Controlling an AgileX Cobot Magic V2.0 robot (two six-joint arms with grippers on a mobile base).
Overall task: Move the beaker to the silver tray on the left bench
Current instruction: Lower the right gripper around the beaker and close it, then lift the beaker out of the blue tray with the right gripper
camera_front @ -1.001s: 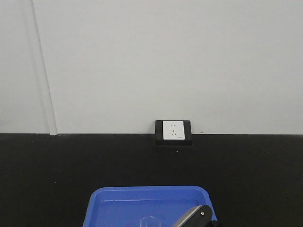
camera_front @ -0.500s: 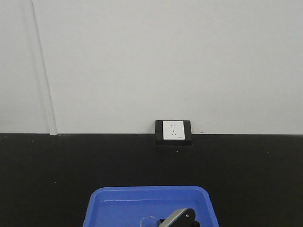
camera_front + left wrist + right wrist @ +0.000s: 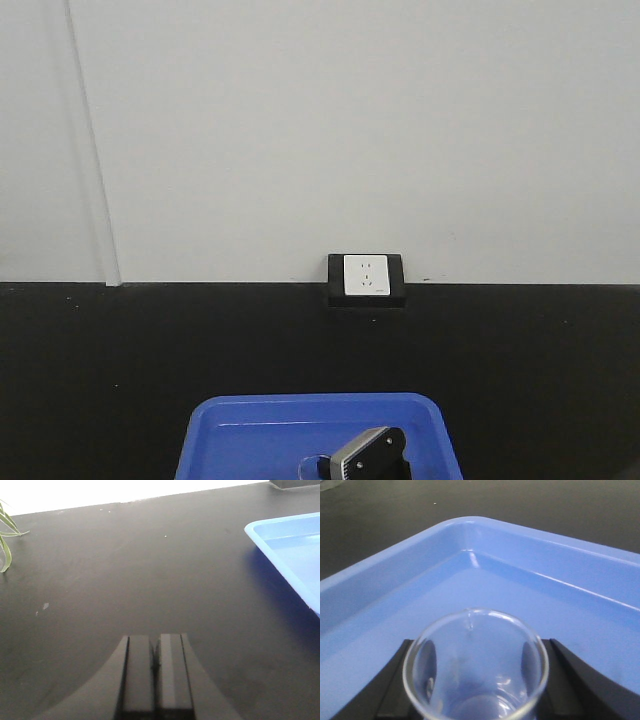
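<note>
The small clear beaker (image 3: 476,680) stands upright in the blue tray (image 3: 395,590), about midway between its left and right sides. My right gripper (image 3: 476,642) has one black finger against each side of the beaker's wall, shut on it. In the front view only the beaker's rim (image 3: 315,466) shows at the bottom edge, with my right gripper (image 3: 367,455) just to its right. My left gripper (image 3: 156,645) is shut and empty, low over the black bench top (image 3: 125,570), left of the blue tray (image 3: 295,545). The silver tray is out of view.
The blue tray (image 3: 250,420) lies on the black bench (image 3: 120,350) in front of a white wall. A wall socket (image 3: 366,278) sits at the back of the bench. Green plant leaves (image 3: 5,540) reach in at the far left of the left wrist view.
My right gripper has moved left across the blue tray, from its right rim up to the beaker. The beaker has stayed in place.
</note>
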